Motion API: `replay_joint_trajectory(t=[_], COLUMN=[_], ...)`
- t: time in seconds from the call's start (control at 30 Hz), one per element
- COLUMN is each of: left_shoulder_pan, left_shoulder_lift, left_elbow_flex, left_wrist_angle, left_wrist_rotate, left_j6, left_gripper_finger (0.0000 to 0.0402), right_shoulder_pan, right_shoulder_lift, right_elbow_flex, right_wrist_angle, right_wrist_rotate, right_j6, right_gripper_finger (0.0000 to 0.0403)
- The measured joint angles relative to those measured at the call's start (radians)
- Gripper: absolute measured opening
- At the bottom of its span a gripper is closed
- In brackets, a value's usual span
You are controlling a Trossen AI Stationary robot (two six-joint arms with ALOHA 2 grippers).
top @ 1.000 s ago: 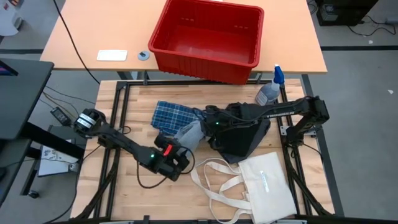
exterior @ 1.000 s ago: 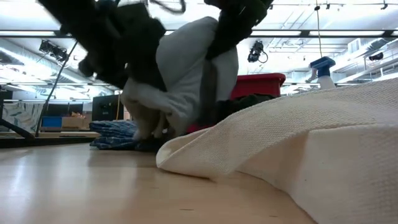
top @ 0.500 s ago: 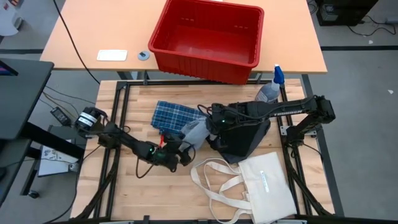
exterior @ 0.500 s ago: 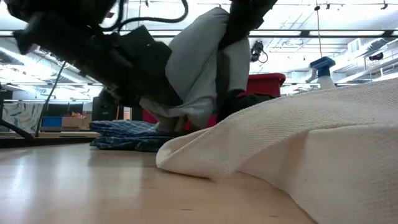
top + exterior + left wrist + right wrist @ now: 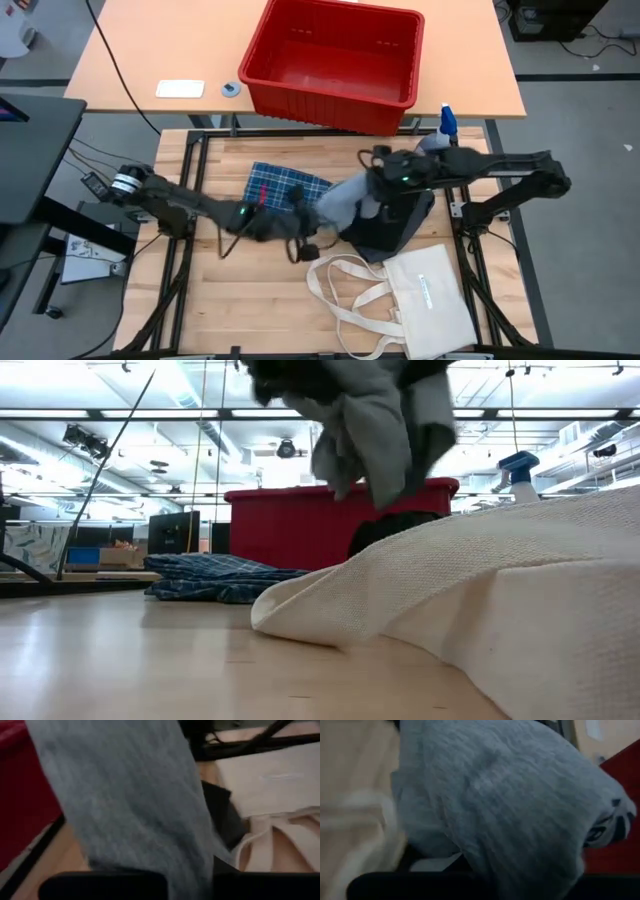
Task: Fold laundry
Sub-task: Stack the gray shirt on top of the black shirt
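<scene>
Light blue-grey garment (image 5: 345, 200) is held above the bench (image 5: 250, 290), pinched between the left hand (image 5: 303, 215) and right hand (image 5: 378, 185); the plaid piece (image 5: 283, 185) and black piece (image 5: 395, 222) lie beneath it.

Grey piece (image 5: 345, 203): soft knit cloth, matt, fine ribbed texture visible in the wrist views. Plaid piece (image 5: 283, 185): thin woven cloth, matt, creased. Black piece (image 5: 395, 222): matt cloth, limp. Tote (image 5: 432, 300): coarse cream canvas with a visible weave, rough, unglazed. Tabletop (image 5: 250, 300): pale wood planks, smooth, with a light sheen in the low view. Bin (image 5: 335, 62): red moulded plastic, smooth, slightly glossy. Spray bottle (image 5: 437, 143): translucent plastic with a blue plastic head. Frame (image 5: 192, 170): black metal, matt.
</scene>
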Motion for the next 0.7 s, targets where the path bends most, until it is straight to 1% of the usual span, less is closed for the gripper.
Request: replay_joint_trajectory(t=[0.07, 0.17, 0.23, 0.3, 0.33, 0.47, 0.53, 0.63, 0.7], left_shoulder_pan=[0.050, 0.110, 0.135, 0.148, 0.152, 0.151, 0.149, 0.147, 0.140], left_shoulder_lift=[0.027, 0.066, 0.085, 0.093, 0.095, 0.095, 0.095, 0.095, 0.095], left_elbow_flex=[0.075, 0.158, 0.205, 0.242, 0.258, 0.326, 0.353, 0.363, 0.363], left_wrist_angle=[-0.035, -0.029, -0.032, -0.065, -0.086, -0.212, -0.245, -0.264, -0.266], left_wrist_rotate=[0.120, 0.228, 0.257, 0.282, 0.287, 0.291, 0.303, 0.345, 0.345], left_j6=[0.021, 0.043, 0.048, 0.050, 0.052, 0.096, 0.099, 0.072, 0.046], left_gripper_finger=[0.0015, 0.0014, 0.0014, 0.0013, 0.0013, 0.0013, 0.0013, 0.0012, 0.0012], right_shoulder_pan=[-0.005, -0.022, -0.041, -0.071, -0.087, -0.145, -0.159, -0.183, -0.201], right_shoulder_lift=[-0.028, -0.046, -0.046, -0.046, -0.046, -0.045, -0.046, -0.045, -0.037], right_elbow_flex=[0.000, 0.000, 0.000, -0.015, -0.027, -0.079, -0.106, -0.123, -0.126], right_wrist_angle=[-0.059, -0.158, -0.225, -0.245, -0.240, -0.151, -0.074, -0.001, 0.042], right_wrist_rotate=[0.029, 0.039, 0.064, 0.083, 0.075, -0.023, -0.027, -0.026, -0.026], right_j6=[-0.068, -0.120, -0.152, -0.197, -0.224, -0.378, -0.460, -0.582, -0.644], right_gripper_finger=[0.0051, 0.0051, 0.0052, 0.0054, 0.0056, 0.0062, 0.0062, 0.0063, 0.0063])
